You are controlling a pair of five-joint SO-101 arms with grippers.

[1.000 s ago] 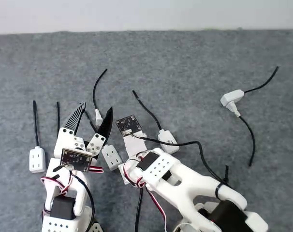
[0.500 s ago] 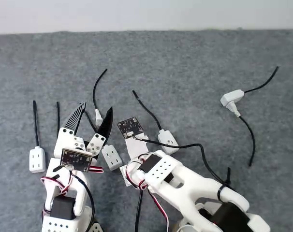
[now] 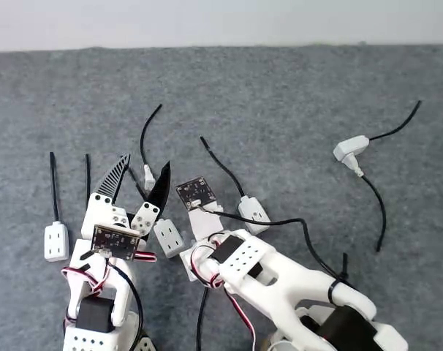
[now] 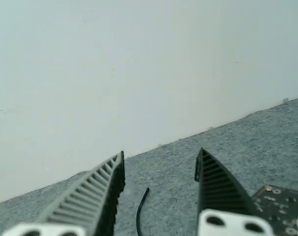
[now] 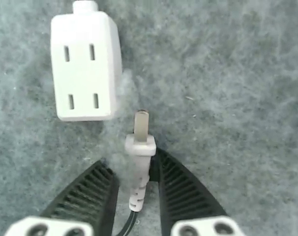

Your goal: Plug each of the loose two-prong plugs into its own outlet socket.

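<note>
Two robot arms sat side by side at the near edge of a table covered in grey carpet (image 3: pixel 280 95). The right claw (image 5: pixel 134 164) was closed down to the width of a white two-prong plug (image 5: pixel 140 142). It held the plug by the body, with the metal prongs pointing out past the fingertips. A white socket block (image 5: pixel 85 69) lay flat on the carpet just beside the prongs, not touching them, with its two pairs of slots facing up. The prongs pointed past the block's near corner rather than at the slots.

The left claw (image 3: pixel 148 161) was spread wide with nothing in it. In its own camera the black fingers pointed toward the pale wall (image 4: pixel 139 64) beyond the table. From above, a small loose plug (image 3: pixel 149 176) on a black cord lay on the carpet between those fingers.

Four socket blocks showed from above: an outer block (image 3: pixel 55 241) left of the left arm, a middle block (image 3: pixel 169 238) between the arms, a right-hand block (image 3: pixel 254 212) beside the right arm, and a far block. The middle one was the block beside the held plug. The far block (image 3: pixel 351 150) lay well apart to the right, with a plug already in it.
</note>
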